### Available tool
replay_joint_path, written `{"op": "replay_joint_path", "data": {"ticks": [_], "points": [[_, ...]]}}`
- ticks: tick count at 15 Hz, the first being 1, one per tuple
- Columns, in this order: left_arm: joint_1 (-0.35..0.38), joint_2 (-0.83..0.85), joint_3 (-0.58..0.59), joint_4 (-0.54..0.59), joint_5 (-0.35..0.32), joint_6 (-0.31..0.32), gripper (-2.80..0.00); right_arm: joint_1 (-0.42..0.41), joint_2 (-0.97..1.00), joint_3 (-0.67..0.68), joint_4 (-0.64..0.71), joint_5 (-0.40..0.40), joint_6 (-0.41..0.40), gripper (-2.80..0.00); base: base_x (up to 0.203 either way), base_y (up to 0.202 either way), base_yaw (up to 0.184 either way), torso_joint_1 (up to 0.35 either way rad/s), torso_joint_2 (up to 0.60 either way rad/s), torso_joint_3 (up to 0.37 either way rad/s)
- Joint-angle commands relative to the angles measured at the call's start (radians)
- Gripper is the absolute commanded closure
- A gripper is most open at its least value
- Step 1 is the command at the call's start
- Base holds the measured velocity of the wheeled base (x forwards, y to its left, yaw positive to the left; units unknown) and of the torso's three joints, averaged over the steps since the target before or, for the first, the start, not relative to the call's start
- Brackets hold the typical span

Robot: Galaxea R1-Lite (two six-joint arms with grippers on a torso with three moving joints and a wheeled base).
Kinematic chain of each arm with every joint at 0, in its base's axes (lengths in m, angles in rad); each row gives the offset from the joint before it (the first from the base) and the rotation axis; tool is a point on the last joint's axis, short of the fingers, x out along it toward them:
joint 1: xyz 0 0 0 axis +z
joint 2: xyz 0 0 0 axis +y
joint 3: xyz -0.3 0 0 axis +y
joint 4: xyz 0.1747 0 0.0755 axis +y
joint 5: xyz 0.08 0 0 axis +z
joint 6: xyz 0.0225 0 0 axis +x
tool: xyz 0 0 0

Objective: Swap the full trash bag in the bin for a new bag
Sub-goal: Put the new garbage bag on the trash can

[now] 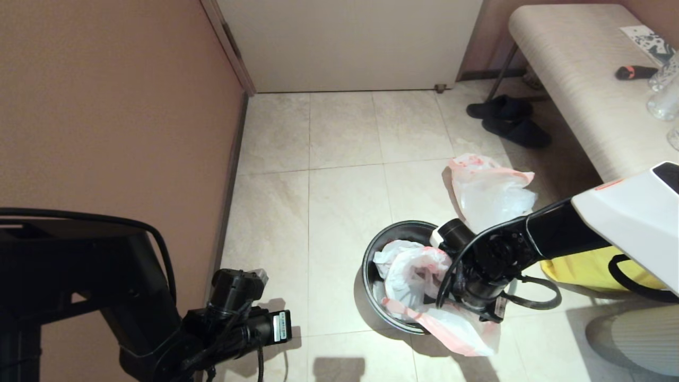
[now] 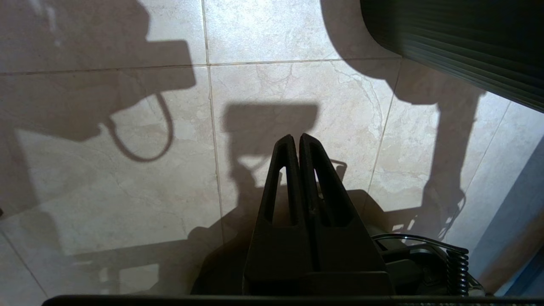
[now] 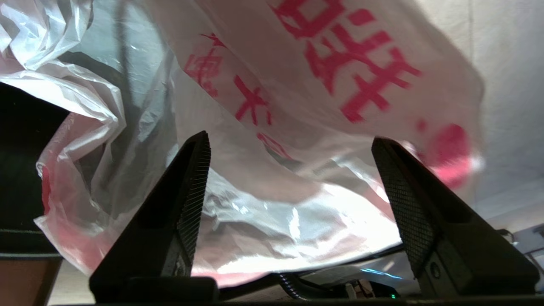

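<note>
The black round bin (image 1: 395, 229) stands on the floor tiles in front of me. The new bag (image 1: 411, 276), thin white plastic with pink-red bands and red print, lies crumpled in the bin's mouth and spills over its near rim onto the floor. My right gripper (image 1: 469, 306) hovers over the bin's right side. In the right wrist view the right gripper (image 3: 289, 137) is open, fingers wide apart, and the new bag (image 3: 272, 199) spreads loosely across the gap. A puffed white bag with pink edges, the full trash bag (image 1: 490, 191), sits on the floor just beyond the bin.
My left gripper (image 2: 297, 137) hangs shut and empty over bare tiles, its arm (image 1: 238, 318) parked low by the brown wall. A yellow bag (image 1: 589, 268) lies right of the bin. Black shoes (image 1: 509, 122) sit under a beige bench (image 1: 573, 79).
</note>
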Motion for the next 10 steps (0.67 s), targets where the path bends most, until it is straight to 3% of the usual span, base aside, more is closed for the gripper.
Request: {"op": "replay_joint_path", "data": {"ticks": [1,9,10], "points": [[0.000,0.001,0.000,-0.005,0.000,-0.003,0.00,-0.017,0.055,0.004,-0.054,0.036,0.005,-2.80,0.000,0.000,0.000,0.000,0.00,0.000],[0.000,0.001,0.000,-0.005,0.000,-0.003,0.00,-0.045,0.076,0.003,-0.084,0.076,0.005,-2.80,0.000,0.000,0.000,0.000,0.00,0.000],[0.000,0.001,0.000,-0.005,0.000,-0.003,0.00,-0.048,0.082,0.002,-0.084,0.075,0.003,0.00,0.000,0.000,0.000,0.000,0.00,0.000]]}}
